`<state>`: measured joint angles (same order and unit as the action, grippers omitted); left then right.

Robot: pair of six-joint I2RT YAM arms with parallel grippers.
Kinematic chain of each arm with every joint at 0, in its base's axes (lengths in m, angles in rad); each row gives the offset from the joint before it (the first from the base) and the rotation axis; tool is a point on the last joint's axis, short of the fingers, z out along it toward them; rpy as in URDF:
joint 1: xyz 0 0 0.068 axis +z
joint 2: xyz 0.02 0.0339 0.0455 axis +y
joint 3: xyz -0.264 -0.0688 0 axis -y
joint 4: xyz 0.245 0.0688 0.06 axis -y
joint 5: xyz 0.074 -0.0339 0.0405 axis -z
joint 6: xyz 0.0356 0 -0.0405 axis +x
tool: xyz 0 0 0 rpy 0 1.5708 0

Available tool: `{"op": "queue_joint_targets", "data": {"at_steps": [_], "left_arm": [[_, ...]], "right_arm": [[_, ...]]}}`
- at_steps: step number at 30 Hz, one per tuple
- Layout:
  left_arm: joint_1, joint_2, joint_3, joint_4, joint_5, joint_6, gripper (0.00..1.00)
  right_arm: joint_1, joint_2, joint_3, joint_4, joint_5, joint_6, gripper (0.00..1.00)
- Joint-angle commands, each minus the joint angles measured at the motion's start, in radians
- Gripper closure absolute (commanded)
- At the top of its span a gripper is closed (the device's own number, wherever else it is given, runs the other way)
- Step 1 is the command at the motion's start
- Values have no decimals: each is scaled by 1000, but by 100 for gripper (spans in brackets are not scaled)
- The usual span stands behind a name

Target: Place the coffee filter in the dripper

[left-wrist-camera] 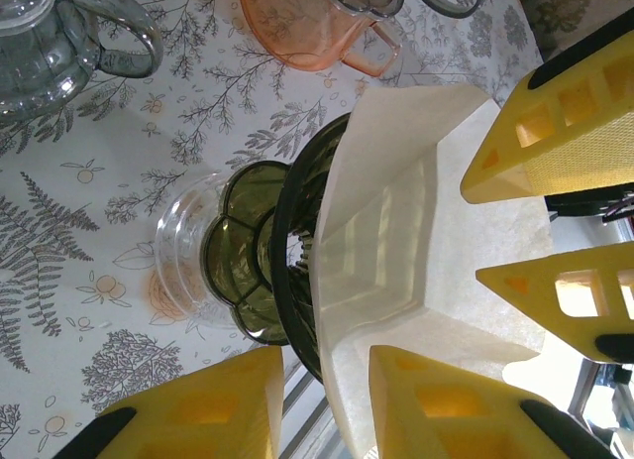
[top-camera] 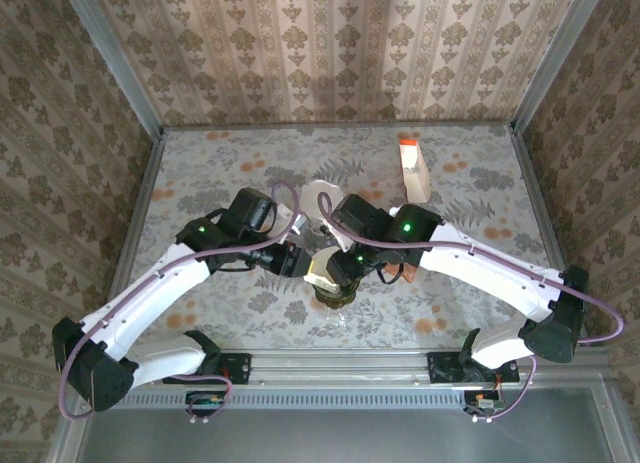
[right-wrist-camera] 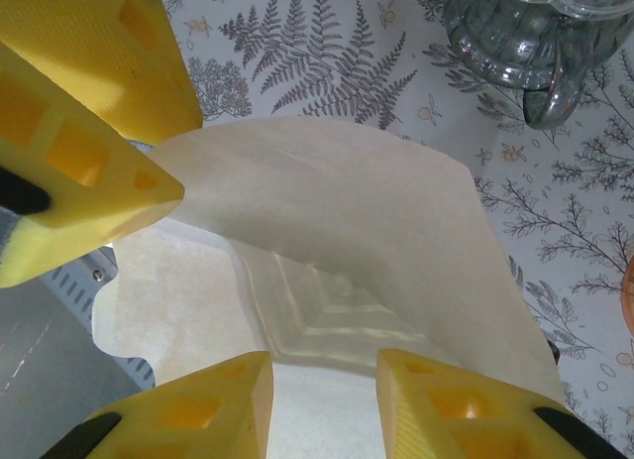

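One paper filter (left-wrist-camera: 396, 231) sits opened inside the green dripper (left-wrist-camera: 250, 243).

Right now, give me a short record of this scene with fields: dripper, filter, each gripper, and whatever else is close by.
dripper: green with a black rim, on a clear glass vessel between both grippers
filter: white paper, opened, seated in the dripper, top edge above its rim
left gripper: partly open, fingers either side of the filter's edge
right gripper: partly open, fingers either side of another part of that edge
nearby: glass jug, pink cup
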<state>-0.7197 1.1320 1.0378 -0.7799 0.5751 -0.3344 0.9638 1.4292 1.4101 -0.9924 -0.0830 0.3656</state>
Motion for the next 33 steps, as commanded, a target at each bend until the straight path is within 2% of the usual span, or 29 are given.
{"op": "queue_joint_targets", "data": {"at_steps": [1, 8, 15, 21, 27, 30, 33], "left_arm": [[-4, -8, 15, -18, 12, 23, 70], [-6, -6, 1, -10, 32, 29, 71], [-5, 1, -7, 8, 45, 28, 72], [-6, -1, -10, 16, 45, 26, 71], [-6, -1, -7, 19, 48, 26, 71], [-5, 3, -6, 24, 54, 28, 71], [-5, 5, -4, 25, 58, 31, 71]], "right_arm": [[10, -12, -25, -2, 2, -5, 66], [16, -22, -9, -9, 35, -15, 65], [13, -69, 58, -33, 132, -29, 54], [-18, -63, 60, -68, 162, -13, 46], [-20, -75, 49, -69, 69, -35, 47], [-8, -72, 35, -61, 67, -43, 45], [-5, -75, 21, -36, 48, -42, 50]]}}
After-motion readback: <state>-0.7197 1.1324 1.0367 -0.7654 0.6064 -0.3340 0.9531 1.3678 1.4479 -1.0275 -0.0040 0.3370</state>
